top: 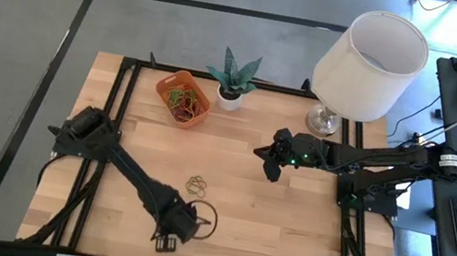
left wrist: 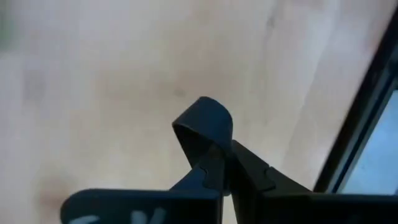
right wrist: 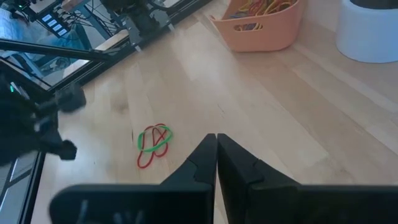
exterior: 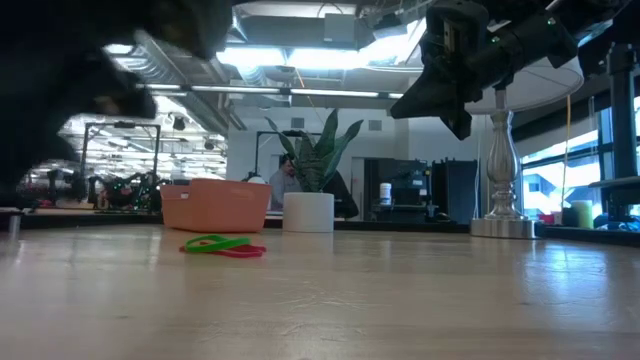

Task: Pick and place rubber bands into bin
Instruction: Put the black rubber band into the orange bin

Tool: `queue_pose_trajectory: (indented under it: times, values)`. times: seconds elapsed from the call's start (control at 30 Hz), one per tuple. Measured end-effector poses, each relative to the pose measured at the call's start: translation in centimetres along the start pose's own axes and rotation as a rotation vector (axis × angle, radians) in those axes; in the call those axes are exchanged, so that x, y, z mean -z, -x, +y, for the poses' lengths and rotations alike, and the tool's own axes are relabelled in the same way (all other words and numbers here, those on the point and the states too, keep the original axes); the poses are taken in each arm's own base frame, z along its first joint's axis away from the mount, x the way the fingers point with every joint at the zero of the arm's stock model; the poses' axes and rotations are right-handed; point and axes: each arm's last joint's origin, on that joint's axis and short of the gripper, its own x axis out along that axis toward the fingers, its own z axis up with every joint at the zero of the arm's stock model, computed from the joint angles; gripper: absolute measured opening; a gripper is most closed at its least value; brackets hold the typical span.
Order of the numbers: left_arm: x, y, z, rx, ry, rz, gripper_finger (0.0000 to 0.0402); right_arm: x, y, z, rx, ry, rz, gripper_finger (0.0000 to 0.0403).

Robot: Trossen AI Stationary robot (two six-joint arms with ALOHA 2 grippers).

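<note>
Loose rubber bands point(top: 197, 183) near the middle of the tabletop point(top: 287, 222), just beside the left hand point(top: 169, 243).

Left hand low by the front edge, fingers pinched shut, a dark looped band held between them. Loose bands a little farther in from that hand, toward the bin point(top: 183, 98), lying flat in a small tangle of red and green, slightly longer one way, pointing nowhere much. Right hand point(top: 271, 165) up in the air over the middle right, shut too, empty, well apart from the bands. Left hand nearer. Bin by the back edge beside the plant point(top: 234, 81), more bands already inside.
</note>
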Motion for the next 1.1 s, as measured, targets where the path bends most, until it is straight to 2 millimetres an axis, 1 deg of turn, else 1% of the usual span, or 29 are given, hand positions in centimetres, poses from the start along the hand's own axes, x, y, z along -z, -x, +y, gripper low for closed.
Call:
queue_pose_trajectory:
  times: [0.1, 0.17, 0.3, 0.43, 0.5, 0.63, 0.77, 0.87, 0.97, 1.03, 1.1]
  values:
    - [-0.4, 2.4, 1.8, -0.058, 0.023, -0.032, 0.0004, 0.0, 0.0, 0.0, 0.0, 0.0, -0.001, 0.0017]
    - [-0.7, 4.2, 3.3, -0.107, 0.004, -0.062, 0.0005, 0.0, 0.0, 0.0, 0.0, 0.004, -0.001, 0.0017]
    - [-1.4, 8.5, 7.0, -0.163, -0.021, -0.138, 0.0004, 0.0, 0.0, 0.0, -0.008, 0.019, 0.009, 0.0017]
    - [-1.8, 13.1, 11.9, -0.248, -0.002, -0.237, 0.0004, 0.0, 0.0, 0.0, -0.013, 0.044, 0.009, 0.001]
    - [-1.7, 15.0, 14.7, -0.296, -0.004, -0.255, 0.0004, 0.0, 0.0, 0.0, -0.013, 0.075, 0.008, 0.0004]
    - [-1.7, 17.8, 20.5, -0.368, 0.033, -0.284, 0.0004, -0.1, 0.0, 0.1, -0.018, 0.095, -0.008, 0.0015]
    - [-1.6, 19.2, 26.1, -0.425, 0.111, -0.274, 0.0004, -0.3, 0.0, 0.0, 0.018, 0.018, -0.043, 0.0039]
    - [-1.5, 19.5, 29.7, -0.421, 0.13, -0.265, 0.0004, -0.3, 0.0, 0.0, 0.025, 0.021, -0.048, 0.0055]
    - [-1.3, 18.8, 32.7, -0.368, 0.149, -0.295, 0.0004, -0.3, 0.0, 0.0, 0.025, 0.003, -0.047, 0.0063]
    - [-1.3, 18.0, 34.5, -0.341, 0.166, -0.314, 0.0004, -0.3, 0.0, 0.0, 0.027, -0.013, -0.044, 0.0064]
    - [-1.0, 16.9, 36.1, -0.319, 0.199, -0.285, 0.0004, -0.3, 0.0, 0.0, 0.024, -0.031, -0.049, 0.0064]
